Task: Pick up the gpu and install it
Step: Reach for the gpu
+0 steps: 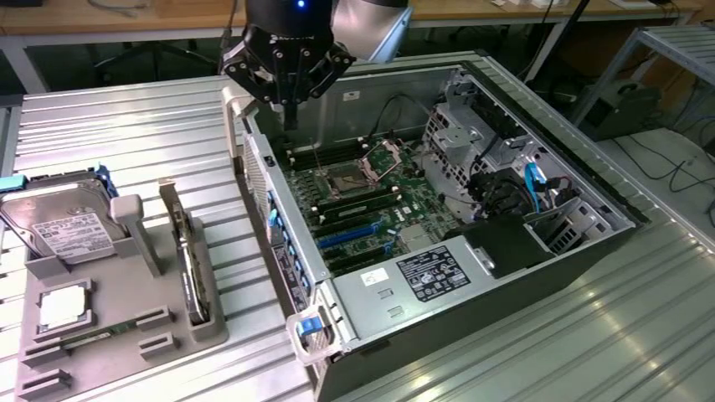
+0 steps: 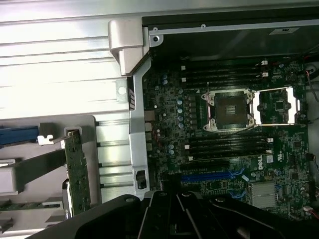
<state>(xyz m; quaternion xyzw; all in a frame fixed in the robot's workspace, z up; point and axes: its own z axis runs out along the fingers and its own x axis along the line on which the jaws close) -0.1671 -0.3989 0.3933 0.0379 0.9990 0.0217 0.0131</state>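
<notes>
1. Pincer (image 1: 288,110) hangs closed and empty over a corner of the case (image 1: 570,142), well apart from the gpu (image 1: 199,268).
2. This gpu stands on edge in the holder (image 1: 207,331).
3. An off-centre grip could tilt or jam this thin card.

Bright light streaks the ribbed silver metal tabletop (image 1: 625,335) with pale sheen at the exterior view's right. In the wrist view the same tabletop glares almost white, while the open dark grey computer case (image 2: 224,50) lies dim and shadowed inside.
</notes>
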